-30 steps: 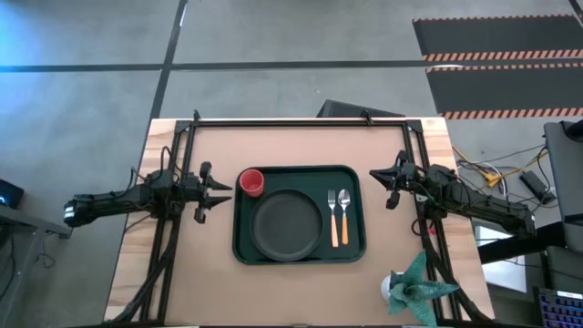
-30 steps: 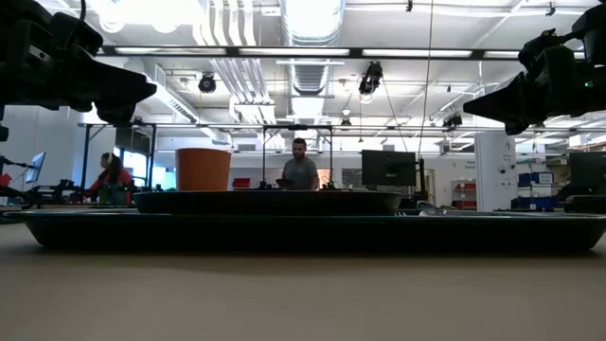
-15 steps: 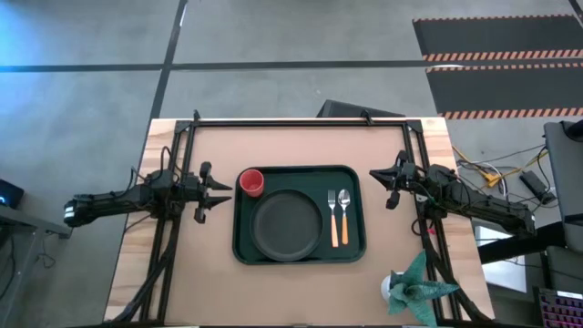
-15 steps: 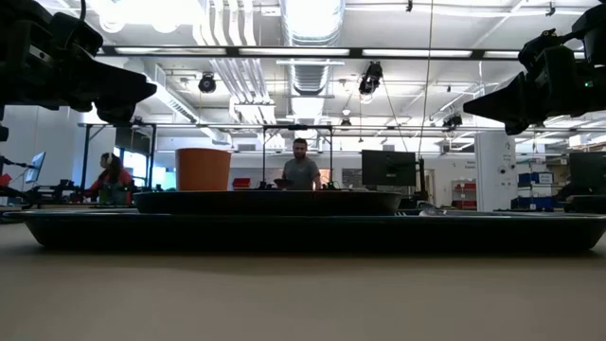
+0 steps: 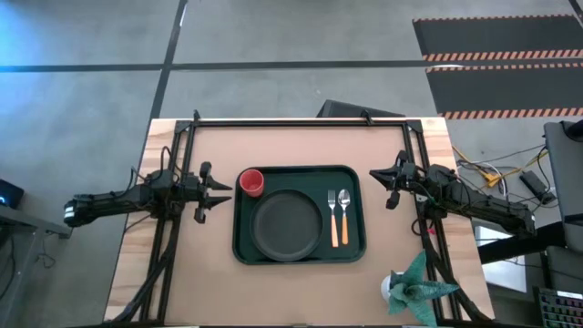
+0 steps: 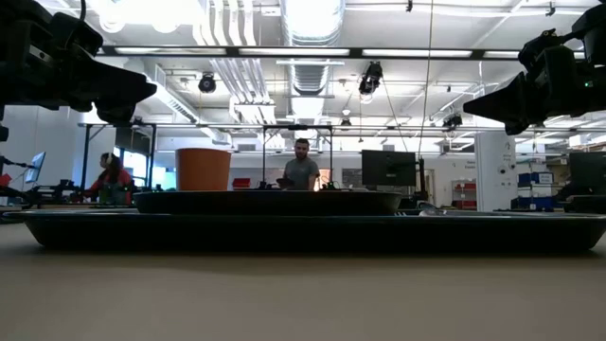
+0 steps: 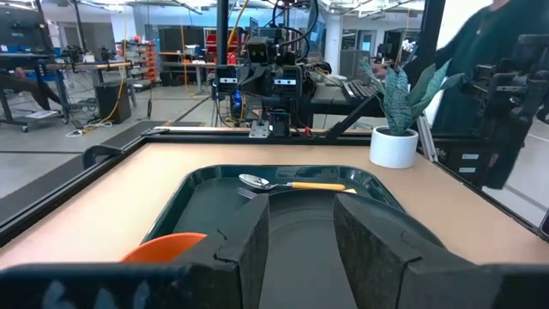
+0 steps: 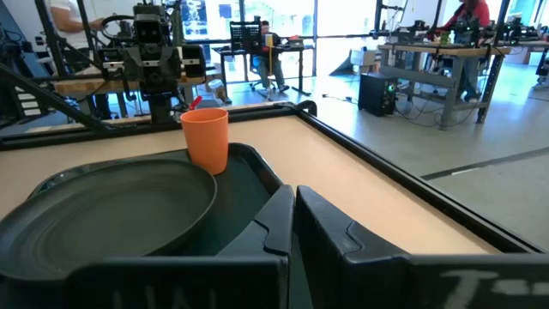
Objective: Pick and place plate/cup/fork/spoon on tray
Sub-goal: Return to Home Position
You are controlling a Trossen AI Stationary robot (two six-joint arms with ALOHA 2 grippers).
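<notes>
- The plate (image 5: 287,224) lay in the middle of the tray (image 5: 301,261), with the cup (image 5: 251,182) in the corner nearest the left gripper (image 5: 228,194). The fork (image 5: 332,219) and spoon (image 5: 343,217) lay side by side beside the plate.
- The left gripper's fingers were parted and empty. The right gripper (image 5: 373,173), near the opposite corner, had its fingers closed on nothing.
- We judged that both arms should stay still above the counter (image 5: 301,146), clear of the rim.

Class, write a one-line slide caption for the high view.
On the tray: the plate, cup, fork and spoon; left gripper and right gripper flank it.
</notes>
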